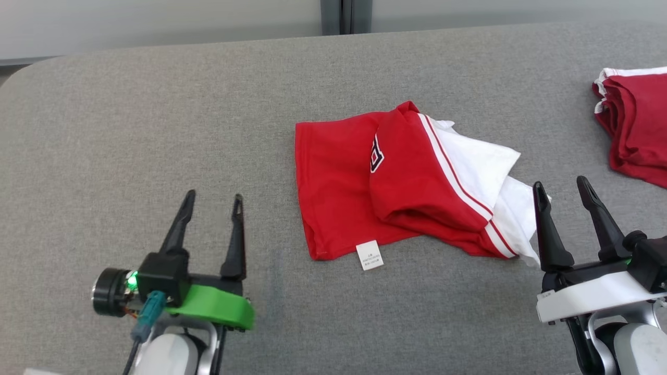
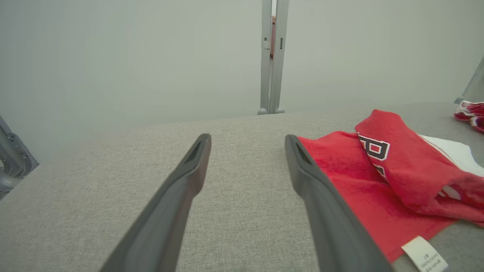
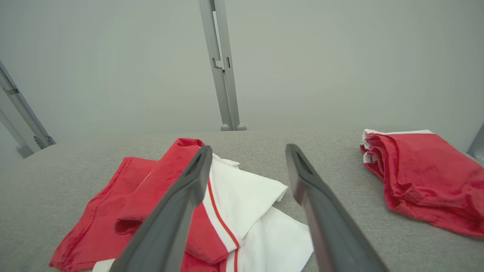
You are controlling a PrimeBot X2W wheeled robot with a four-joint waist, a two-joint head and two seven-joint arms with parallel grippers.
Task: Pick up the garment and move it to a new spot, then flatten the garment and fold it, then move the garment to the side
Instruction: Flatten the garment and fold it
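A red and white garment (image 1: 406, 187) lies crumpled and partly folded in the middle of the grey table, with a white care label at its near edge. The left wrist view has the garment (image 2: 378, 177) to the right of the fingers, and the right wrist view has the garment (image 3: 211, 211) under and left of the fingers. My left gripper (image 1: 213, 200) stands open at the near left, well apart from the cloth. At the near right my right gripper (image 1: 563, 186) is open too, its left fingertip just beside the garment's white corner. Nothing is between either pair of fingers.
A second folded dark red garment (image 1: 635, 125) lies at the table's far right edge, seen also as a red heap (image 3: 423, 173) in the right wrist view. The grey cloth table (image 1: 156, 130) stretches wide on the left. A pale wall with a metal post (image 3: 223, 68) stands behind.
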